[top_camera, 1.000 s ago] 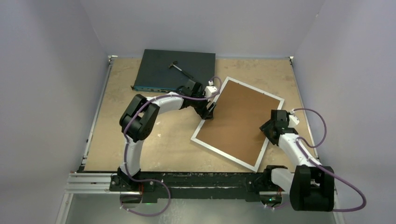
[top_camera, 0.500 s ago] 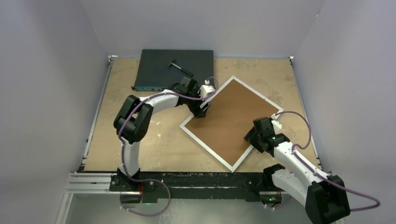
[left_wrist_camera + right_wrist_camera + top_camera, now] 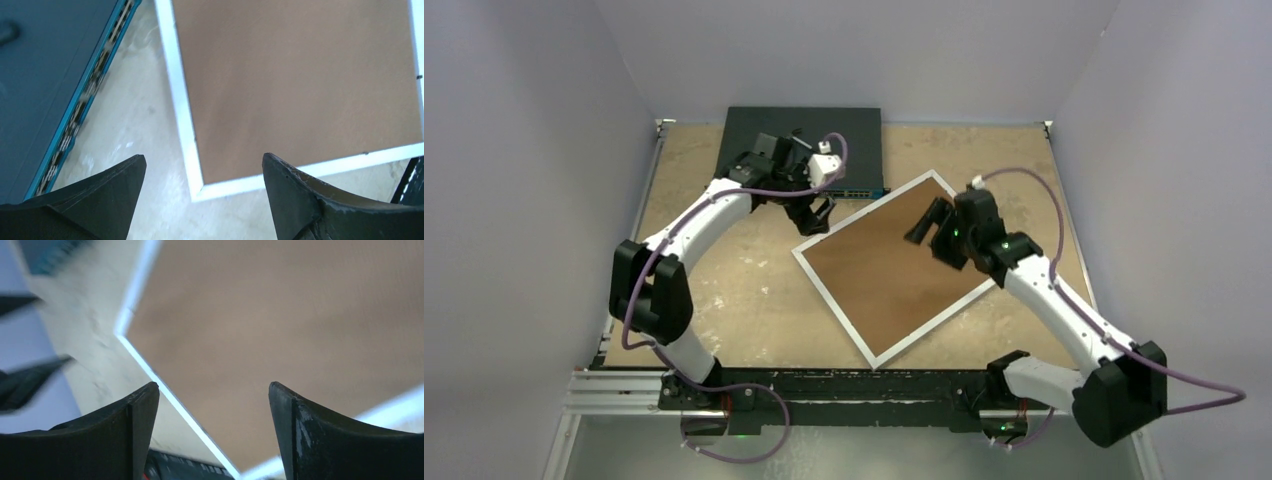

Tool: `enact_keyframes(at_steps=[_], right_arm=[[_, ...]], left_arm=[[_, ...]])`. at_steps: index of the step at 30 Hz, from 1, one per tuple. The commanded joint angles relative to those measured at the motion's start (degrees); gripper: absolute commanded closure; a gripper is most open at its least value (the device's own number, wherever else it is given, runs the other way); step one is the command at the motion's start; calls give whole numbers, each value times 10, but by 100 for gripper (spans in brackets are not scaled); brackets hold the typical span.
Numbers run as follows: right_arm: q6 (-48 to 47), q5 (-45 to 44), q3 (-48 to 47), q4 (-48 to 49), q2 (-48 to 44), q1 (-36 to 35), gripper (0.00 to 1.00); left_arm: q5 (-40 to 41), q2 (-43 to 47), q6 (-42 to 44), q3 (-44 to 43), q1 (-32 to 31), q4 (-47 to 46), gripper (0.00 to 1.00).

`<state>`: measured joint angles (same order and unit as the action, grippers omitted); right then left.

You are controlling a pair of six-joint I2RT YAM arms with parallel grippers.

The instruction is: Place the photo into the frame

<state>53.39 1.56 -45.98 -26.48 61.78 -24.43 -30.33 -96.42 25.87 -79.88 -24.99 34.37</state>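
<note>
Top external view, nearest first: both arm bases are sitting at the near edge of the table. Just beyond them the frame is lying flat on the tabletop, turned so one corner is pointing toward the bases. Its brown backing board is facing up inside the thin white border. The right gripper is hovering over the far right part of that board, jaws standing wide apart and gripping nothing. The right wrist view is showing board, border and a strip of bare table between its fingers. The left gripper is hanging over the frame's left corner, likewise spread open and empty, with bare table and that corner showing between its fingers. Farthest back, the dark network switch is resting by the far edge, near the frame but apart from it, with the left arm reaching across it.
</note>
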Motion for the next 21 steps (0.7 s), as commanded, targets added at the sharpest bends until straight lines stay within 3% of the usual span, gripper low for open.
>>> enact_keyframes(at_steps=[1,7,12,21], right_arm=[[-101,-75,-98,115,78,58,16],[-189,-128,-121,260,202,190,14],[-200,-75,-130,332,287,285,12],[-171,69,-134,361,375,325,12]], left_arm=[[-31,31,41,2,57,97,15],[-19,85,66,76,98,118,15],[7,91,73,124,119,112,18],[40,108,35,248,122,-1,24]])
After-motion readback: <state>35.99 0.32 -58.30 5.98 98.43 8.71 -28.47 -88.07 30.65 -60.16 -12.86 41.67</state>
